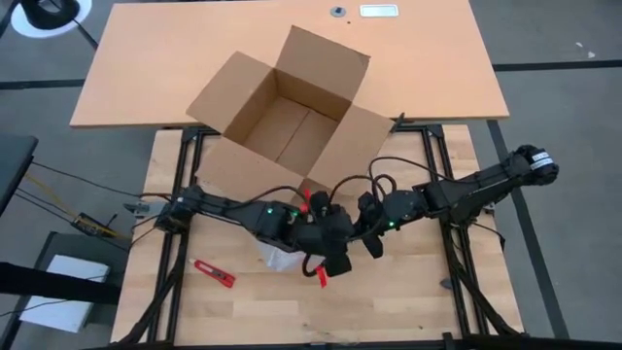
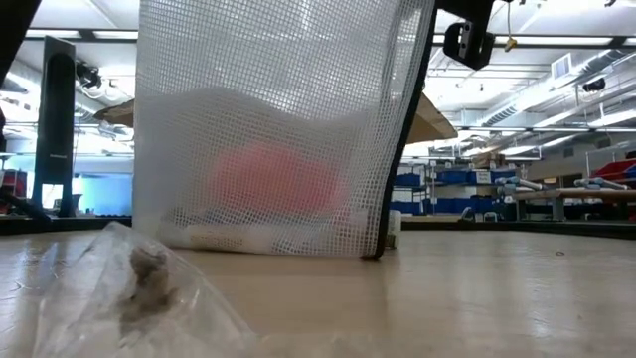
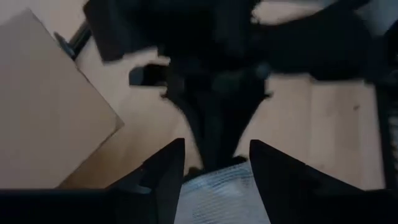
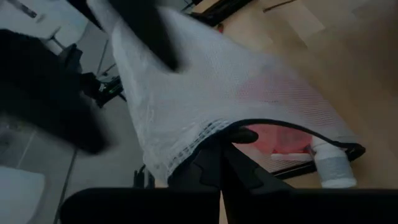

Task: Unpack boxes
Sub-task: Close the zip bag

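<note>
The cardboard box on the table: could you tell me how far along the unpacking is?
Done: the cardboard box stands open, flaps spread, and looks empty from above. In hand: the right gripper is shut on a white mesh bag with something pink inside, the left gripper part open near the mesh. Left: setting the bag down by the clear plastic bag.

Matt brown corrugated cardboard carton [image 1: 284,115]; pale, smooth wood-grain table [image 1: 408,292]; white woven mesh pouch [image 2: 268,129], dark-edged; crinkled glossy clear plastic bag [image 2: 129,293] at seven o'clock of the pouch.
</note>
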Available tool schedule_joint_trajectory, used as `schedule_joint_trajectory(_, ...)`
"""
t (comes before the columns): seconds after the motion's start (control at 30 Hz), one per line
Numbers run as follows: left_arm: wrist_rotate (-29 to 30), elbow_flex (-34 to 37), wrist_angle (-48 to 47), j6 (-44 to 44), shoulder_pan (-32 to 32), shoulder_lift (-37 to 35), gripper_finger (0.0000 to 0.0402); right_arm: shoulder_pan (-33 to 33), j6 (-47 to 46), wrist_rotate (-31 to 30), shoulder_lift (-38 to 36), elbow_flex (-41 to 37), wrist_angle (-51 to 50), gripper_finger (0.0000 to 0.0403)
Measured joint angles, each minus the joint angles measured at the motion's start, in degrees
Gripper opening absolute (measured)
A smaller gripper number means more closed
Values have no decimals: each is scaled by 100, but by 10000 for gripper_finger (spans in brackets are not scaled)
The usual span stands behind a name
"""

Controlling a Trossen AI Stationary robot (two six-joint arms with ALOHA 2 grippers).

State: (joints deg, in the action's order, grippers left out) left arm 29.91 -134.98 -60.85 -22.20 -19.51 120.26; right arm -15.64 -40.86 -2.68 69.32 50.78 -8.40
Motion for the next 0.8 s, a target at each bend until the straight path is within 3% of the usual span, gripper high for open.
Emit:
schedule_joint_trajectory(0.17, -439, 9, -2, -37, -90, -53, 193, 138, -39, 261, 0, 0, -6, 0)
schedule_joint_trajectory(0.3, -456, 11, -1, -39, -216, 114, 193, 218, -112, 520, 0, 0, -7, 0)
schedule_joint_trajectory(0.5, -185, 21, -124, 154, -235, 318, 193, 255, -112, 620, 0, 0, -1, 0)
schedule_joint_trajectory(0.63, 381, 33, -249, 584, -234, 465, 193, 270, -86, 656, 0, 0, -8, 0)
schedule_joint_trajectory(0.8, 395, 31, -234, 726, -227, 486, 193, 272, -57, 698, 2, 2, -11, 0)
